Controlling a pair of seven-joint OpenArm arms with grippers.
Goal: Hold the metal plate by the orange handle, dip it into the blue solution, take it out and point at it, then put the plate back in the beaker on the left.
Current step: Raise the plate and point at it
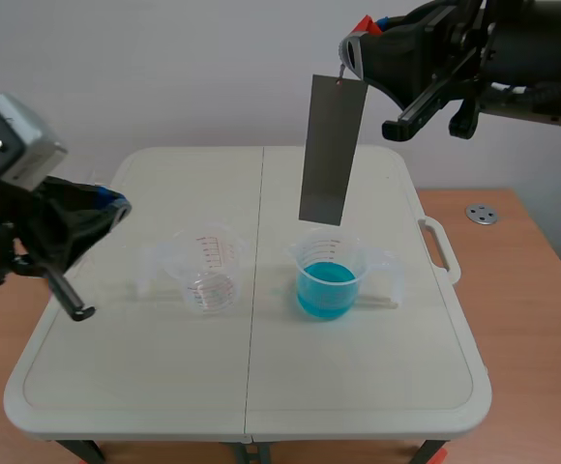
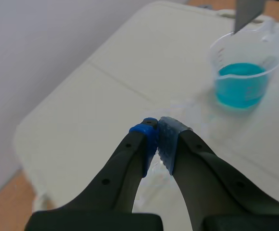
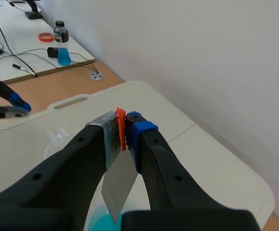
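The right gripper has its fingers clamped on the orange handle at the top edge of the metal plate. The handle is pinched between the two pads, and the plate hangs straight down below them. The plate is a long, flat, dull-grey rectangular strip. Its lower edge is just above the rim of the beaker of blue solution, clear of the liquid. The left gripper is moving well above the left side of the table, its fingers pressed together with nothing between them.
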